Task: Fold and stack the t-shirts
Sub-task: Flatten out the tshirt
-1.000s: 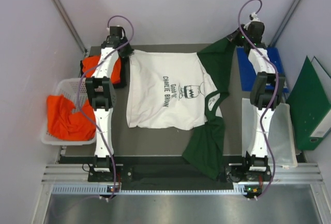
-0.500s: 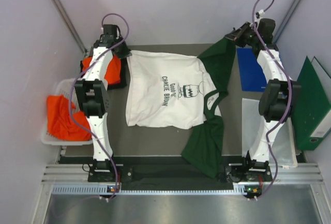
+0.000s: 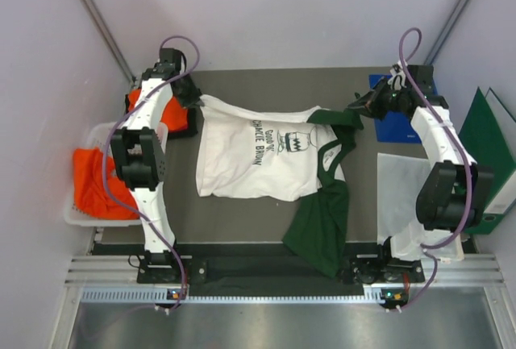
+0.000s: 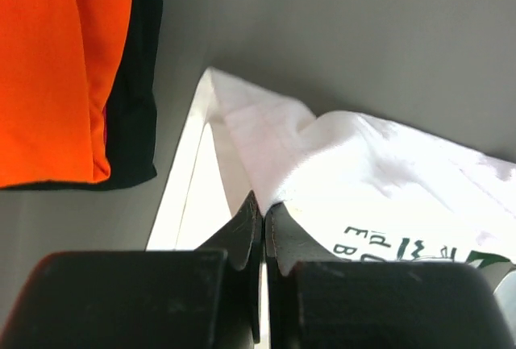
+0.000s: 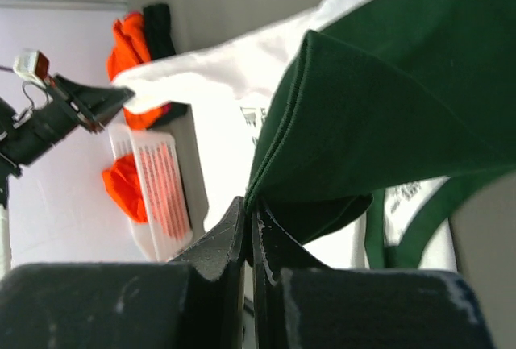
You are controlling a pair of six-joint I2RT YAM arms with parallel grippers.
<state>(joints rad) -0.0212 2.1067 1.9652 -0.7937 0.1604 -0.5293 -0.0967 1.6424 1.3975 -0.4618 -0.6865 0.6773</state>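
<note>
The white-fronted t-shirt (image 3: 250, 159) with dark green sleeves lies spread on the table, print up, its far edge raised. My left gripper (image 3: 196, 99) is shut on its far left white corner (image 4: 266, 147). My right gripper (image 3: 360, 109) is shut on the edge of the far green sleeve (image 3: 334, 117), which hangs taut from the jaws (image 5: 387, 107). The near sleeve (image 3: 318, 224) drapes toward the table's front edge. A folded orange t-shirt (image 3: 172, 110) sits at the back left, and another orange t-shirt (image 3: 93, 184) lies crumpled in the basket.
The white mesh basket (image 3: 98, 131) stands at the left edge. A folded black t-shirt lies under the folded orange shirt. At the right are a blue sheet (image 3: 395, 123), a white mesh sheet (image 3: 403, 188) and a green folder (image 3: 484, 151) against the wall.
Both grippers have come toward the near side from the back of the table, carrying the shirt's far edge with them. The far green sleeve has been drawn down and inward.
</note>
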